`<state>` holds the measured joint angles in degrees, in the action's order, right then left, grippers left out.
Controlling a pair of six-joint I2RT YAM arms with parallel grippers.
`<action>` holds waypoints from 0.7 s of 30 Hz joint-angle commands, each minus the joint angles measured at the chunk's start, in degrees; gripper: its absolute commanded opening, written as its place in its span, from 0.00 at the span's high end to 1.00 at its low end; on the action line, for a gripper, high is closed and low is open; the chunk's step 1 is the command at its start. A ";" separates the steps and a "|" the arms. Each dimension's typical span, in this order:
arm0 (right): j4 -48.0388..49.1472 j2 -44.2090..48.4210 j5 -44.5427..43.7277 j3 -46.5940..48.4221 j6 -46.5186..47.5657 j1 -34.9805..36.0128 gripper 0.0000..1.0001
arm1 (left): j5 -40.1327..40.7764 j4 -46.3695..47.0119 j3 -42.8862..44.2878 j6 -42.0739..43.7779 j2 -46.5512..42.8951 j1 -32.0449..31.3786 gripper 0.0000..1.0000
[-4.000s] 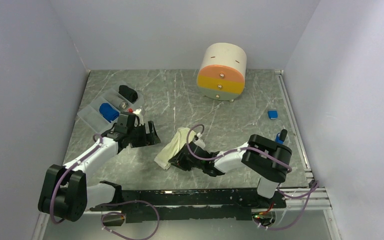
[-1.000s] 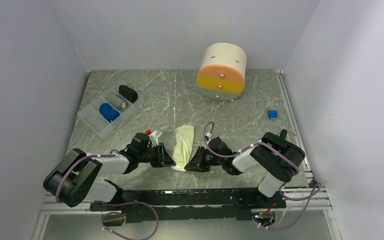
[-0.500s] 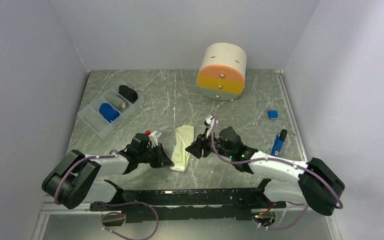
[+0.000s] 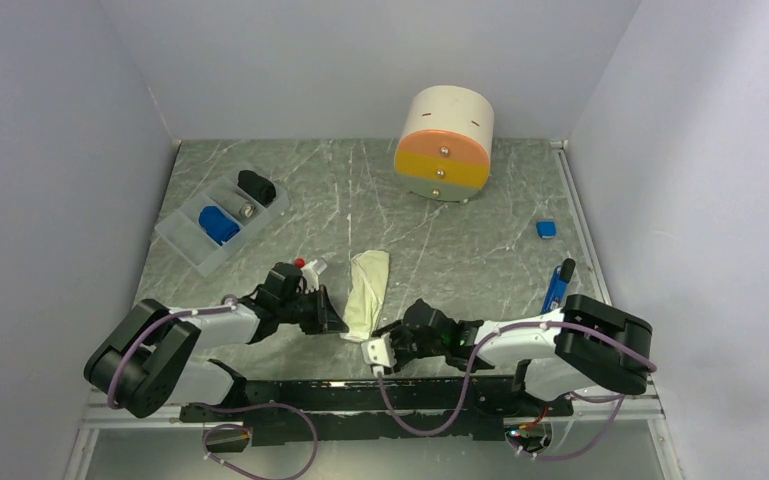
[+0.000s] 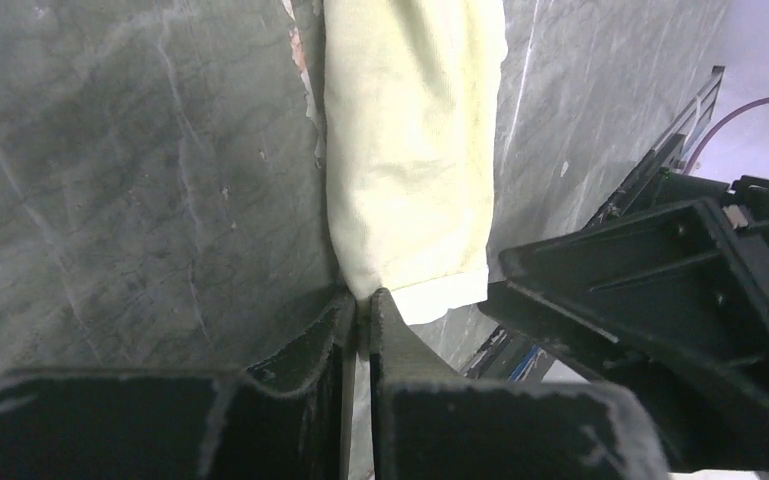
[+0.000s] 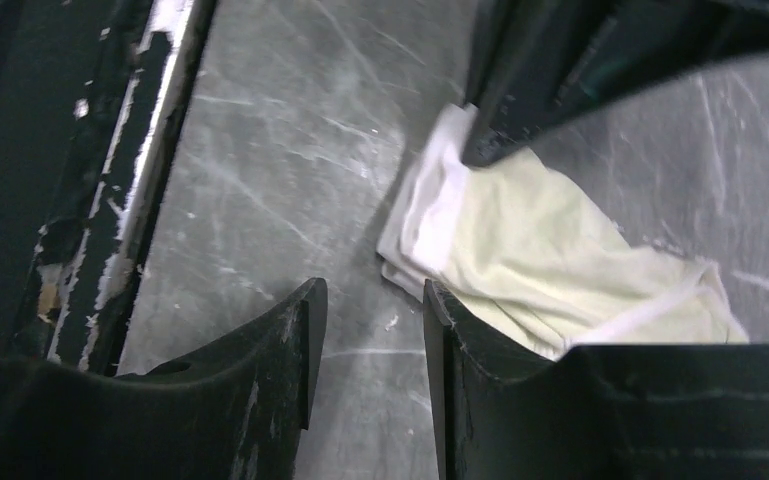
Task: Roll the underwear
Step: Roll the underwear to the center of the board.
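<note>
The cream underwear (image 4: 369,288), folded into a narrow strip, is laid mid-counter (image 4: 480,250), toward the near edge. It is judged light, limp and slip-prone, best taken at its near hem. Its near-left corner is pinched by the left end effector (image 4: 337,320); the right end effector (image 4: 378,353) is seen open and empty, just beside it.

Round cream drawer unit (image 4: 444,143) at back; grey tray (image 4: 185,240), left, holding a black bundle (image 4: 256,186); small blue block (image 4: 547,229) at right.

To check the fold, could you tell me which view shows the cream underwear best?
The top external view: it shows the whole cream underwear, folded as a long strip. The left wrist view shows its near part, pinched at the edge by the left gripper; the right wrist view shows most of its length, partly hidden by the grippers.
</note>
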<state>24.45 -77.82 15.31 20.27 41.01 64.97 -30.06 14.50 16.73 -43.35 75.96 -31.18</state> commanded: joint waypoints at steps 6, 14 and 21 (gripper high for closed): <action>4.51 -3.01 -1.99 0.43 13.43 3.08 0.56 | 5.62 -8.98 1.43 4.95 0.24 -0.18 0.89; 7.40 -5.44 -2.73 1.02 14.65 3.23 0.55 | 7.06 -10.86 1.76 5.87 -1.02 -0.15 0.88; 5.51 -10.09 -1.79 3.03 15.88 3.18 0.61 | 6.50 -9.71 1.17 5.19 -0.37 -0.20 0.87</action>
<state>30.22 -85.65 12.47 22.22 55.61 67.92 -27.97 8.78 18.90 -40.27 74.72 -31.38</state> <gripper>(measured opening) 0.404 0.126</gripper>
